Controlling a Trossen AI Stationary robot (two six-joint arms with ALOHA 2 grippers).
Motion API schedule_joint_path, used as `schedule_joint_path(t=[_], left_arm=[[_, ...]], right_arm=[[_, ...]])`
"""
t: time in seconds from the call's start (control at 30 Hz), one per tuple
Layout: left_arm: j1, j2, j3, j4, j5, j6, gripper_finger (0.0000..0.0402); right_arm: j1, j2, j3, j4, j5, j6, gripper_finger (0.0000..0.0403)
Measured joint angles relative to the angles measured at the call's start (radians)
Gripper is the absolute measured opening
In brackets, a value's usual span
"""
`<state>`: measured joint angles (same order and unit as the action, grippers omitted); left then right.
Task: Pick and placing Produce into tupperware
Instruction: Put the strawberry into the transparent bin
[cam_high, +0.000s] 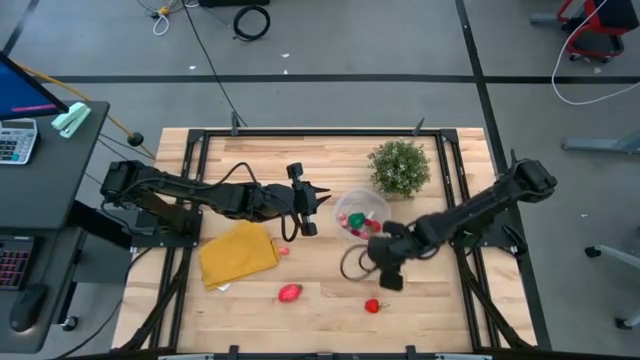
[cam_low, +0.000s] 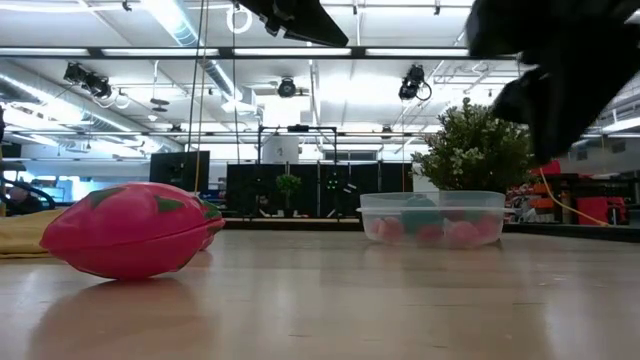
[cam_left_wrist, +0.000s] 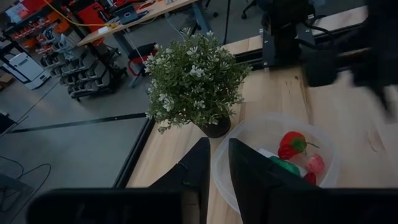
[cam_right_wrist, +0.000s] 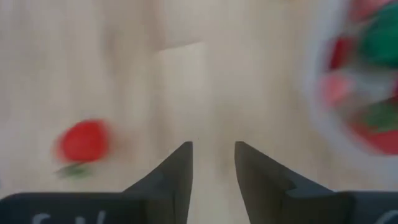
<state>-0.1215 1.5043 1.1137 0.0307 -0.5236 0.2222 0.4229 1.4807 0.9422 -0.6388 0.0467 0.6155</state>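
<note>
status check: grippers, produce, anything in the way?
Left gripper beside the tub, nothing held. Right gripper open, empty, near the loose strawberry. Pink fruit also still out. Nothing in the way.

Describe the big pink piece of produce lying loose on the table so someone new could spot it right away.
Start at the yellow cloth on the wooden table's left half. Just off the cloth's near right corner, toward the table's front edge, lies the pink piece. It is larger and pinker than the small red strawberry to its right, with green patches showing in the low view.
</note>
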Motion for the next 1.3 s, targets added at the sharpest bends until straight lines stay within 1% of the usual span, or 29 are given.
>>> schedule_joint_path(t=[0.1,0.17,0.3,0.4,0.5,0.63,0.73,0.87,0.93,1.03,1.17,1.3], left_arm=[[0.001,0.0,0.0,0.0,0.0,-0.001,0.0062],[0.001,0.0,0.0,0.0,0.0,-0.001,0.0062],[0.001,0.0,0.0,0.0,0.0,-0.002,0.0063],[0.001,0.0,0.0,0.0,0.0,-0.006,0.0059],[0.001,0.0,0.0,0.001,0.0,-0.006,0.0054],[0.001,0.0,0.0,0.001,0.0,-0.008,0.0053],[0.001,0.0,0.0,0.0,0.0,-0.009,0.0056],[0.001,0.0,0.0,0.0,0.0,-0.009,0.0055],[0.001,0.0,0.0,0.0,0.0,-0.009,0.0052],[0.001,0.0,0.0,0.0,0.0,-0.009,0.0049],[0.001,0.0,0.0,0.0,0.0,-0.008,0.005],[0.001,0.0,0.0,0.001,0.0,-0.002,0.0052]], right_arm=[[0.087,0.0,0.024,0.0,-0.023,0.076,0.0128],[0.144,0.0,0.041,0.002,-0.025,0.1,0.0128],[0.23,0.0,0.05,0.051,-0.026,0.068,0.0128],[0.26,0.005,0.05,0.097,-0.012,0.018,0.0128],[0.258,0.027,0.05,0.094,0.018,0.016,0.0128],[0.233,0.073,0.05,0.097,0.007,0.018,0.0128],[0.222,0.108,0.05,0.099,-0.054,0.021,0.0128],[0.223,0.156,0.05,0.132,-0.168,0.069,0.0128],[0.223,0.171,0.05,0.143,-0.196,0.08,0.0128],[0.223,0.177,0.05,0.14,-0.195,0.08,0.0128],[0.223,0.176,0.05,0.139,-0.157,0.072,0.013],[0.223,0.196,0.05,0.139,-0.153,0.072,0.0134]])
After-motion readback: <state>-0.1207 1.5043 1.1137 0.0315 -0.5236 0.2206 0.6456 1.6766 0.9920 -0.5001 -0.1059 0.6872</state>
